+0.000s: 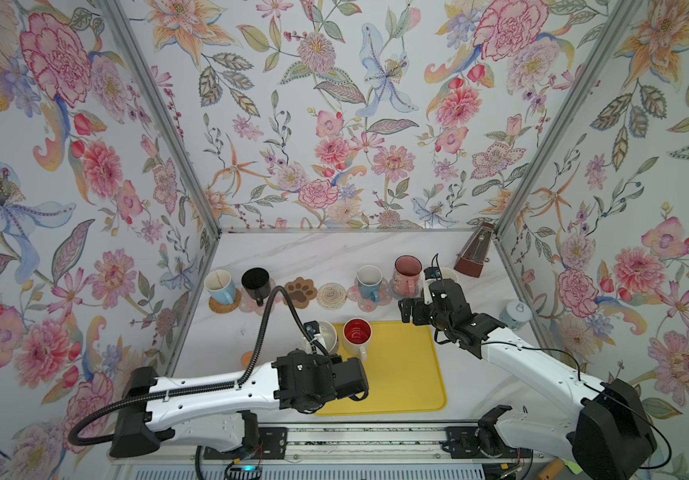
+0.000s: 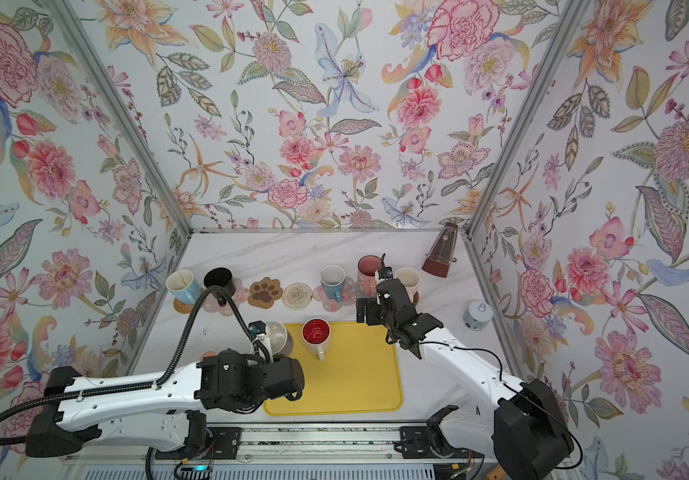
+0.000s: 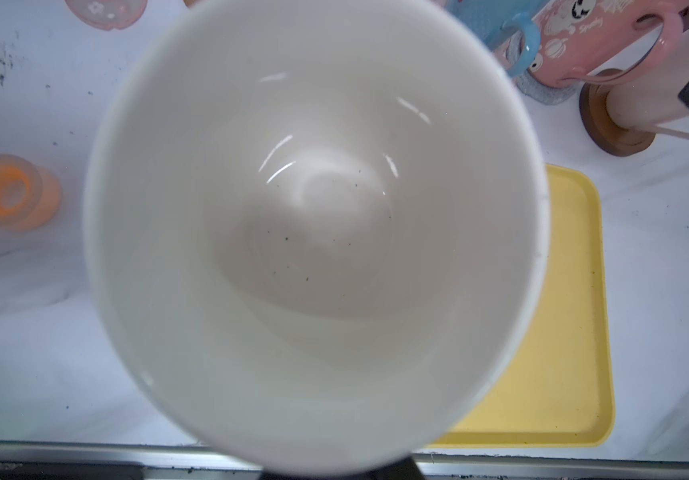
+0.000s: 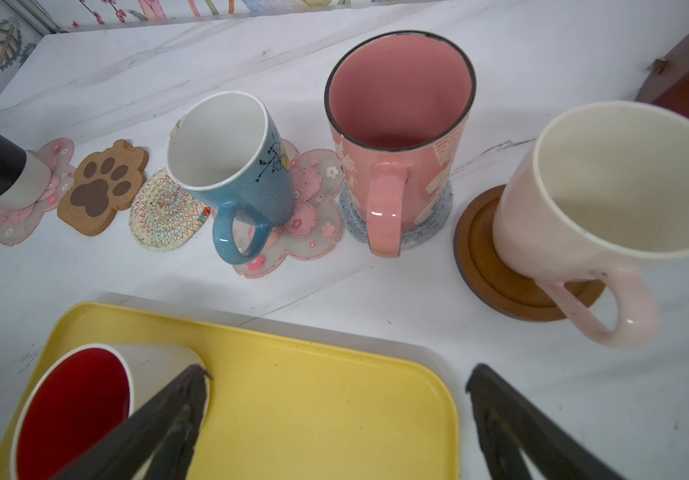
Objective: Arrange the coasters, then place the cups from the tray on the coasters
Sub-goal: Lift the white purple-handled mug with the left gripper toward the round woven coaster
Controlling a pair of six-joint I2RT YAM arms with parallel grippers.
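Note:
My left gripper (image 3: 334, 473) is shut on a white-inside cup (image 1: 326, 334). It holds the cup over the left edge of the yellow tray (image 1: 401, 374), and the cup fills the left wrist view. A cup with a red inside (image 1: 357, 334) stands on the tray. My right gripper (image 4: 336, 374) is open and empty over the tray's far right corner. Along the back lie the coasters. The tan one (image 1: 224, 306) bears a blue cup (image 1: 220, 286). Further cups are black (image 1: 256, 284), blue-handled (image 4: 230, 166), tall pink (image 4: 396, 124) and pale pink (image 4: 604, 199), each on its own coaster. The paw coaster (image 1: 300, 291) and the cream round one (image 1: 331, 296) are bare.
A brown metronome (image 1: 473, 255) stands at the back right. A small white lidded jar (image 1: 515, 315) sits by the right wall. A small orange ring (image 3: 6, 193) lies left of the tray. Flowered walls close in three sides.

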